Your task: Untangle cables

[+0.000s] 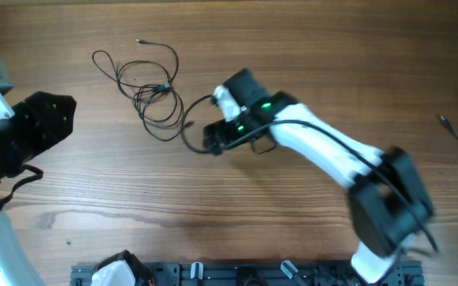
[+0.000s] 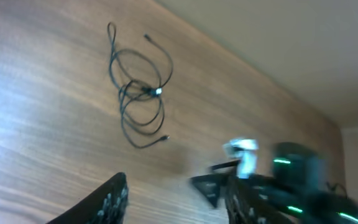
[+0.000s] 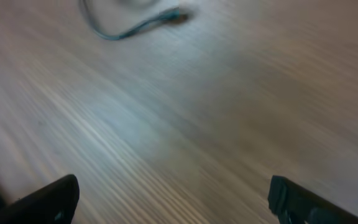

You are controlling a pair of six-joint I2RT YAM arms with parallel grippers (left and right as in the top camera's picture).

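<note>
Cables (image 1: 161, 87): lay tangled, upper left.
Right gripper (image 3: 173, 196): spread wide, empty.
Left gripper (image 1: 54, 119): far left, half open, empty.

I can read no text, label, brand, number or sign anywhere in my three camera views.

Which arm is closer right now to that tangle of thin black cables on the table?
The right. The right gripper, jaws open, is close to the trailing plug end of the thin black cables; the left gripper is farther off on their other side.
</note>
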